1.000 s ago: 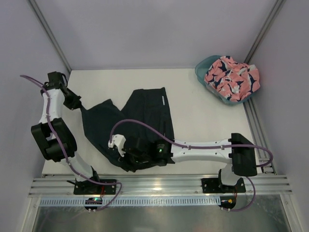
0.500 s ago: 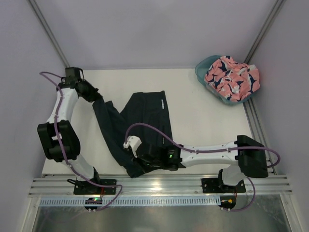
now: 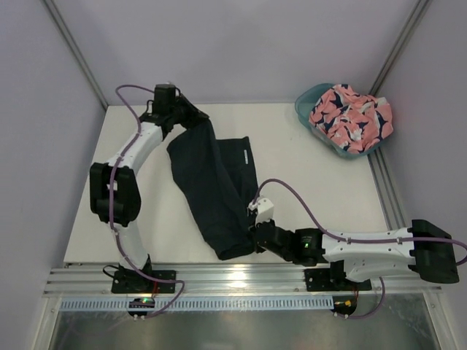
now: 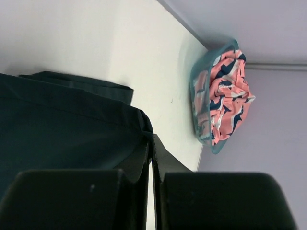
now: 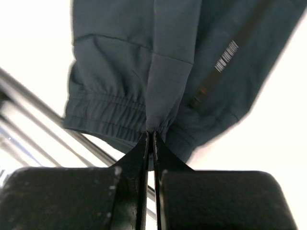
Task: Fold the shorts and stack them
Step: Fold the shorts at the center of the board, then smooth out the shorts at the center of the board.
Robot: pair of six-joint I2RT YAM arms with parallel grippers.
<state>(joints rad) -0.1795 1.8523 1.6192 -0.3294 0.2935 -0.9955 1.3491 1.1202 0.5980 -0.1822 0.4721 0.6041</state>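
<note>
The dark navy shorts (image 3: 215,186) lie stretched in a long band from the table's far middle to its near edge. My left gripper (image 3: 195,119) is shut on their far corner (image 4: 144,123). Near the front rail my right gripper (image 3: 253,235) is shut on the elastic waistband (image 5: 115,112), pinching a fold of cloth (image 5: 160,103). The salmon pink shorts with navy and white shapes (image 3: 350,117) sit bunched in the teal tub (image 3: 312,98) at the far right, also visible in the left wrist view (image 4: 225,96).
The white table (image 3: 321,182) ends at an aluminium rail (image 3: 241,278) along the near edge. Metal frame posts (image 3: 73,51) run up both back corners. The teal tub (image 4: 199,103) stands against the right edge.
My left gripper has swung from the far left to the far middle, dragging its corner of the navy shorts rightward. My right gripper pulled the waistband to the right along the near edge.
</note>
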